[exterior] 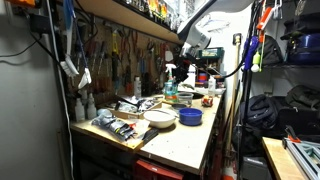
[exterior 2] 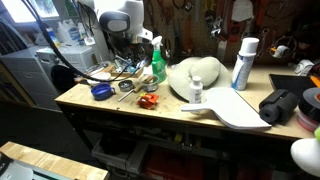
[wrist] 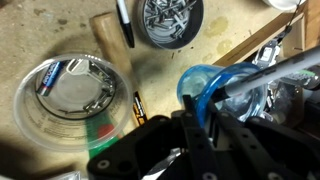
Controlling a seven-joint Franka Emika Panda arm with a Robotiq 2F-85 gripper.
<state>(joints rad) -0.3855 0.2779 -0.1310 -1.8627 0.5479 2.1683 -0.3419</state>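
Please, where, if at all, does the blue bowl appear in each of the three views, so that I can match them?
In an exterior view: the blue bowl is right of middle on the workbench, beside a white bowl.
In an exterior view: the blue bowl is near the workbench's left front corner.
Wrist view: the blue bowl is out of sight.
Shared landmark: the gripper, visible in all three views.

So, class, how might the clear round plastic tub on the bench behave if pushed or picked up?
The clear plastic tub looks thin-walled, so probably light and flexible when squeezed. It is low and wide, so a push would likely slide it rather than tip it. The small items inside may shift.
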